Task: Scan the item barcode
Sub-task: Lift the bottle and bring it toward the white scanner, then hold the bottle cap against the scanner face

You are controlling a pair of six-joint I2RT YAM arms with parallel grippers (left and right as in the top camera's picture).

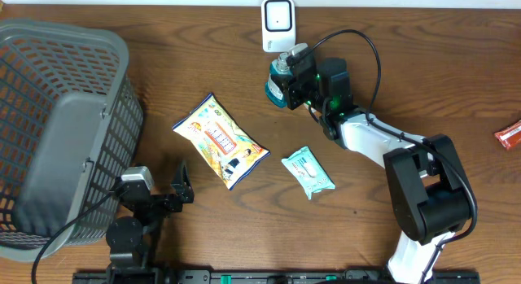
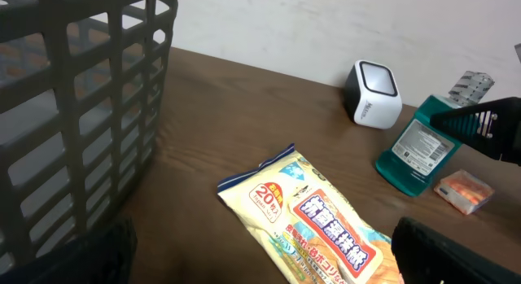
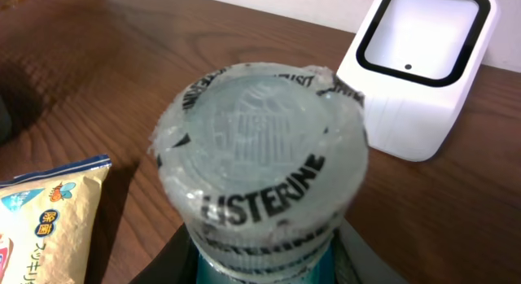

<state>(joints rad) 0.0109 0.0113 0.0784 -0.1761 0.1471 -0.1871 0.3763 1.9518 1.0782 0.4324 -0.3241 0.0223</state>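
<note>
**A:** Overhead first; where is the item?

**B:** The teal plastic mouthwash bottle (image 1: pixel 279 89) is at the far side of the brown wooden counter (image 1: pixel 456 89), just in front of the small white box-shaped barcode scanner (image 1: pixel 278 24); the right gripper (image 1: pixel 291 72) is on it, jaws closed around its upper part.

**A:** And the rest of the counter?

**B:** A yellow printed pack of wipes lies flat near the middle; a small pale-green wipes packet (image 1: pixel 308 172) lies to its right, apart from it; a grey slatted plastic basket (image 1: pixel 122 64) fills the left side; an orange packet (image 1: pixel 509 136) shows at the right edge. The left gripper (image 1: pixel 167 188) is held above the counter beside the basket, jaws spread wide and holding nothing.

**A:** The left wrist view?

**B:** Its dark fingers (image 2: pixel 456 251) stand far apart at the bottom corners; the yellow pack lies between them; beyond it the bottle leans, label showing, with the black right gripper on it; whether its base touches the counter I cannot tell.

**A:** The right wrist view?

**B:** The bottle's clear-wrapped cap, lettered LISTERINE, fills the centre; the scanner's dark-framed window is just beyond it, to the upper right; a corner of the yellow pack shows at the lower left.
</note>
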